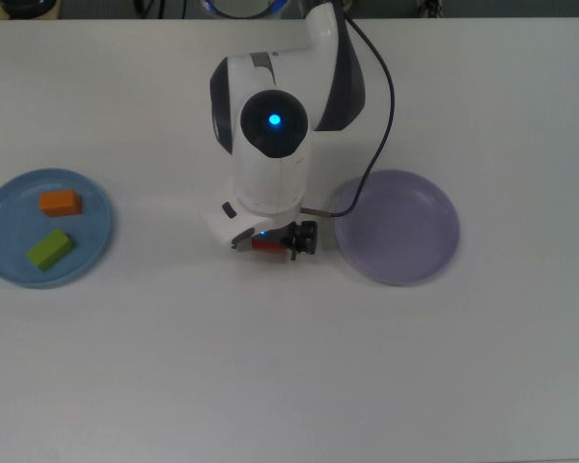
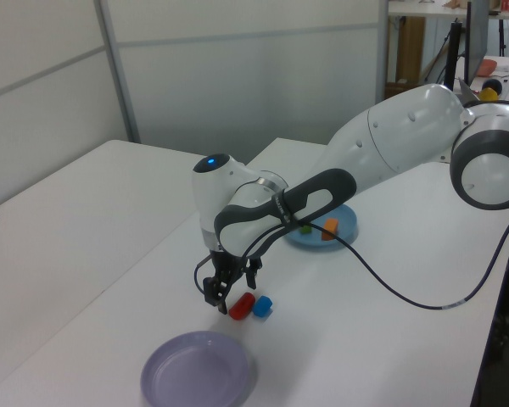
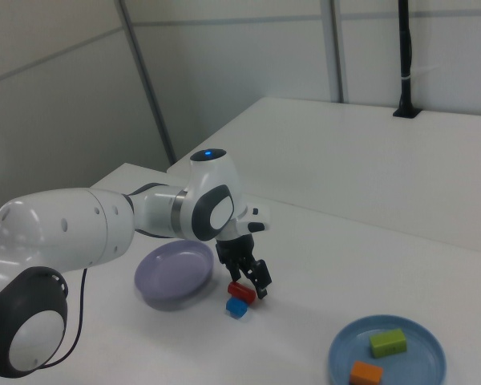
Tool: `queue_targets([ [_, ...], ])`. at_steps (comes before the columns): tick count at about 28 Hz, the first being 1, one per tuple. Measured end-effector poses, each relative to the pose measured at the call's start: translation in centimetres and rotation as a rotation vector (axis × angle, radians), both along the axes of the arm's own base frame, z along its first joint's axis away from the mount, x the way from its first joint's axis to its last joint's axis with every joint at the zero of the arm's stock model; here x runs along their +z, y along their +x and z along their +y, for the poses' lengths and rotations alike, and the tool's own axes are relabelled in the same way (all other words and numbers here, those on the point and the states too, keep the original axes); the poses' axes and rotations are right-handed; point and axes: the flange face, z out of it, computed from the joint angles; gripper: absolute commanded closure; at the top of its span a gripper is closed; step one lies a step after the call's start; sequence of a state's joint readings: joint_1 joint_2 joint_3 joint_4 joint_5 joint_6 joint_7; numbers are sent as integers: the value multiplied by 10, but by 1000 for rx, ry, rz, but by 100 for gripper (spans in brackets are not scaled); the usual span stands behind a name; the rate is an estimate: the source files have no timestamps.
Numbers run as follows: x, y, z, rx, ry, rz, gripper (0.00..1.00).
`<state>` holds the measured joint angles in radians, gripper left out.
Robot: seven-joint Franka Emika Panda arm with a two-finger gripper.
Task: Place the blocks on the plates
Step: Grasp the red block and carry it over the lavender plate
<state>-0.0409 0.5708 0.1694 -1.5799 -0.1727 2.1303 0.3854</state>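
From the top view I see my arm's wrist covering most of the tool [image 1: 275, 241], so only a sliver of the red block [image 1: 265, 244] shows beneath it and the blue cube is hidden altogether. The left view and right view restore what is lost: the blue cube [image 2: 262, 306] lies on the white bench [image 2: 110, 220] touching or just beside the red block [image 2: 242, 305], with the tool [image 2: 221, 293] lowered over the red piece. In the right view the fingers [image 3: 262, 282] stand apart, straddling the red block [image 3: 241, 292], not clamped on it; the blue cube [image 3: 237, 307] sits just in front. The red block's long axis runs roughly left to right in the top view, pointing toward the lavender plate [image 1: 397, 227], which is near but apart. The light blue plate [image 1: 45, 228], well apart at the top view's left, carries the orange cuboid [image 1: 60, 203] and green cuboid [image 1: 49, 249].
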Motion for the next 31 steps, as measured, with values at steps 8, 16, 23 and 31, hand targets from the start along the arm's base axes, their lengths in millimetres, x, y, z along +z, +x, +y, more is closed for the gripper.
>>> queue_targets([
  [8, -5, -5, 17, 70, -1, 13, 0],
  [16, -9, -7, 9, 197, -2, 38, 16],
  [23, -12, -13, 4, 325, -1, 103, 62],
  [31, -5, -13, 4, 330, 18, 101, 79],
])
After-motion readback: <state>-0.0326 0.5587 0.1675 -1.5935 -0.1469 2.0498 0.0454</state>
